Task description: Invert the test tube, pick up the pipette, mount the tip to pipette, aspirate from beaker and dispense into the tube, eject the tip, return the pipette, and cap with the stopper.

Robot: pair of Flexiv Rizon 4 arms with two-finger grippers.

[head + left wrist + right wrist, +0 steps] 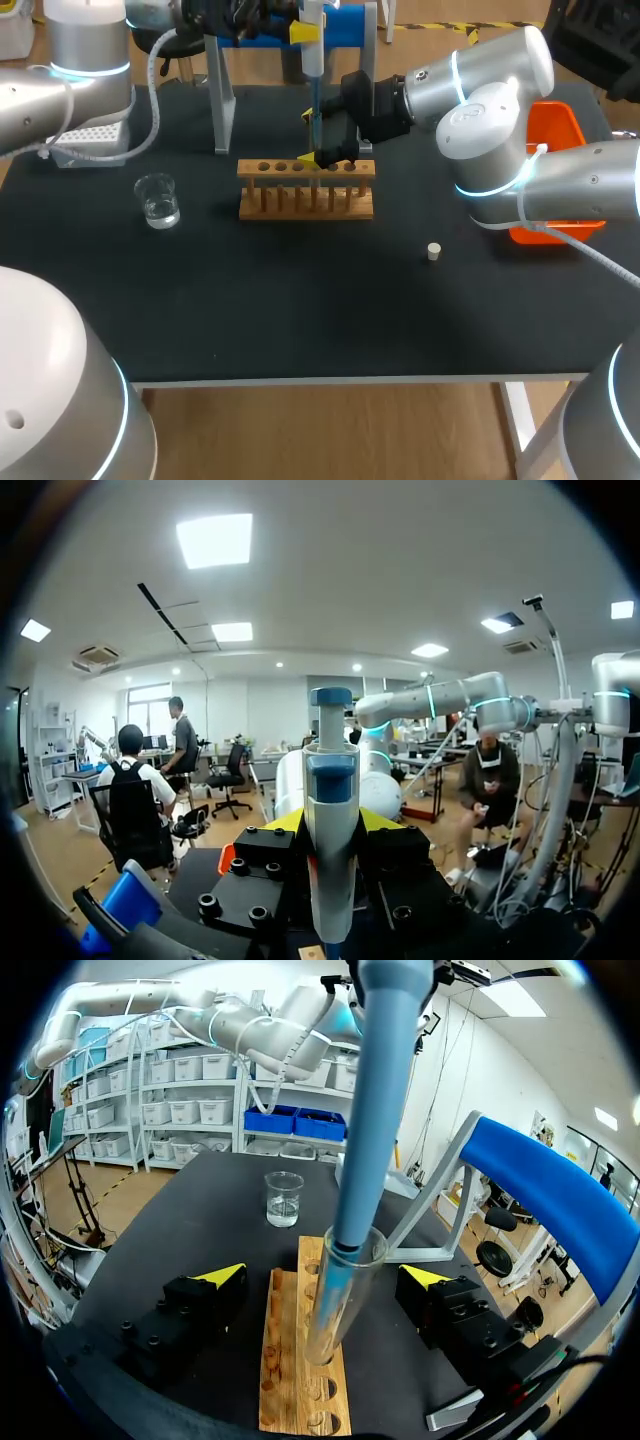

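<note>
At the far left of the bench [260, 310] sits a tip box [92, 135]. Nearer me stands the glass beaker [158, 200], with a little clear liquid in it. Behind them rises the grey and blue stand [221, 100].

My left hand [330, 825] is up over the middle of the bench, clenched on the pipette [332, 780], one yellow tip on each side of its body. The pipette hangs straight down, and its lower end reaches into the mouth of the test tube [338, 1305]. The test tube stands mouth up in a hole of the wooden rack [306, 190], at the rack's middle.

My right hand [325, 1278] comes in from the right, level with the rack. Its fingers [222, 1278] are spread wide on either side of the tube and touch nothing.

Right of the rack, well apart from it, the stopper [434, 251] lies on the bare bench. An orange bin [556, 125] sits at the far right edge, partly behind my right arm.
</note>
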